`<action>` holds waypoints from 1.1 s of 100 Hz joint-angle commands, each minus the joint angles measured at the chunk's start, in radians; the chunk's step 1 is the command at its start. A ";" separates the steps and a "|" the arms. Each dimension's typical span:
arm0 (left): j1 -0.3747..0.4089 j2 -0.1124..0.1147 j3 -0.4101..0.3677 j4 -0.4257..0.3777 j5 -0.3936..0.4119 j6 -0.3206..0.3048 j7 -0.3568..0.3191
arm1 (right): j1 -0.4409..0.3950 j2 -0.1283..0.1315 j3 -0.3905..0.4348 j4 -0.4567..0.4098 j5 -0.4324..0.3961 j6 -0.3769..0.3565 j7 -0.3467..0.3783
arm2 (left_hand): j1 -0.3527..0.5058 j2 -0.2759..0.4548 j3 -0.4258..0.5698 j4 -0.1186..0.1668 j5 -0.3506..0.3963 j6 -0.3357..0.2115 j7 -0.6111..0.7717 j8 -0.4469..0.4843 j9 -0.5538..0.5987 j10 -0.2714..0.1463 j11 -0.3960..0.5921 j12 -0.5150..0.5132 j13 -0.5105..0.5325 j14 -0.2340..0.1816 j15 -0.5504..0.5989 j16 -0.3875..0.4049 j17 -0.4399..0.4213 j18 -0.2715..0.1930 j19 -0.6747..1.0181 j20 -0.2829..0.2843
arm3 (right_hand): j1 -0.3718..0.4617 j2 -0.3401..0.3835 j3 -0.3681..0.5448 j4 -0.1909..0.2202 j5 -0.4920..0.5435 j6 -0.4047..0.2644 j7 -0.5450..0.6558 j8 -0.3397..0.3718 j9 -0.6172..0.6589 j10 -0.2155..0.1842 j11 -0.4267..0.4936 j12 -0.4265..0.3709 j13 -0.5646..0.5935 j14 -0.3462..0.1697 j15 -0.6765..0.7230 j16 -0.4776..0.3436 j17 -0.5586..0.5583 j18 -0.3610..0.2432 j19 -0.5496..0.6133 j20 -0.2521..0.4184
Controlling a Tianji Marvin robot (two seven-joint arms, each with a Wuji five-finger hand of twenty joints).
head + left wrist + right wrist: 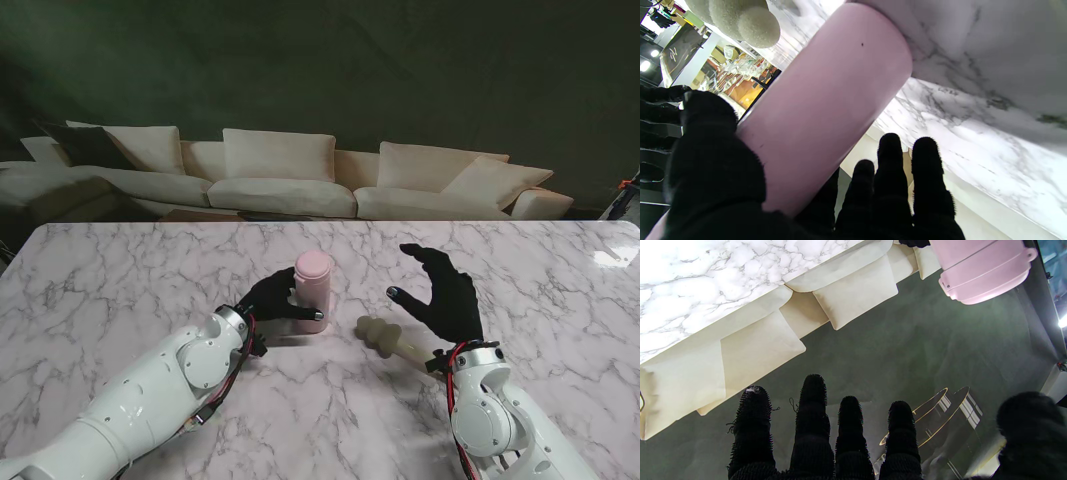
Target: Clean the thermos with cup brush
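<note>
On the left, the left robot hand [272,300] in its black glove is wrapped around the pink thermos [312,290], which stands upright on the marble desk [120,280] a little left of its middle. The thumb lies across the side of the thermos nearer to me, and the fingers [890,173] reach round behind it. From the left wrist camera the pink body [826,110] fills most of the picture, pressed against the glove, with its base flat on the marble. The lid is on; the right wrist camera shows the capped top end [983,270] with a seam line around it.

Just to the right of the thermos, and slightly nearer to me, the cup brush [385,337] lies on the desk. Its pale, lumpy sponge head points toward the thermos without touching it, and the handle runs off to the right until it disappears behind the right wrist. The left wrist camera catches that sponge head [750,23] close by the thermos.

Farther right, the right robot hand [441,291] hovers above the desk with fingers spread and curled, holding nothing. It hangs over the handle end of the brush, clear of it.

A cream sofa [290,180] with loose cushions stands beyond the far edge of the desk.
</note>
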 commanded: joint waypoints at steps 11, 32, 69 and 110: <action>0.014 0.013 -0.008 -0.035 -0.028 0.032 -0.069 | 0.000 -0.001 -0.005 0.004 0.001 0.006 0.003 | -0.068 -0.023 0.004 -0.004 -0.094 -0.040 -0.094 -0.060 -0.116 0.019 -0.045 -0.037 -0.091 0.026 -0.049 -0.017 -0.070 -0.013 -0.080 -0.022 | 0.007 0.021 -0.020 0.028 -0.034 0.023 -0.008 0.009 -0.030 -0.011 -0.001 -0.005 -0.020 -0.037 -0.013 -0.013 -0.020 -0.039 -0.021 -0.011; 0.023 0.029 -0.019 -0.076 -0.055 0.065 -0.142 | 0.002 -0.001 -0.006 0.006 0.000 0.005 0.003 | -0.110 -0.006 0.001 -0.009 -0.165 -0.054 -0.174 -0.089 -0.213 0.027 -0.101 -0.073 -0.178 0.087 -0.087 -0.021 -0.121 0.021 -0.155 -0.023 | 0.014 0.017 -0.017 0.029 -0.034 0.029 -0.004 0.009 -0.029 -0.012 -0.001 -0.004 -0.019 -0.036 -0.013 -0.013 -0.021 -0.038 -0.023 -0.013; 0.024 0.038 -0.033 -0.099 -0.088 0.106 -0.200 | 0.002 -0.001 -0.006 0.005 0.001 0.007 0.004 | -0.133 0.023 0.002 -0.009 -0.199 -0.022 -0.252 -0.058 -0.251 0.028 -0.179 -0.127 -0.254 0.108 -0.119 -0.036 -0.151 0.074 -0.272 -0.054 | 0.013 0.018 -0.018 0.028 -0.035 0.032 -0.001 0.007 -0.029 -0.011 -0.002 -0.005 -0.021 -0.037 -0.013 -0.014 -0.026 -0.037 -0.033 -0.019; 0.019 0.044 -0.049 -0.110 -0.101 0.135 -0.228 | 0.003 -0.002 -0.007 0.005 0.002 0.009 0.004 | -0.149 0.028 0.001 -0.011 -0.201 0.042 -0.219 0.022 -0.255 0.043 -0.167 -0.049 -0.269 0.093 -0.122 -0.029 -0.143 0.103 -0.301 -0.072 | 0.012 0.016 -0.020 0.028 -0.034 0.035 0.009 0.007 -0.029 -0.011 -0.001 -0.004 -0.023 -0.038 -0.014 -0.014 -0.031 -0.036 -0.041 -0.025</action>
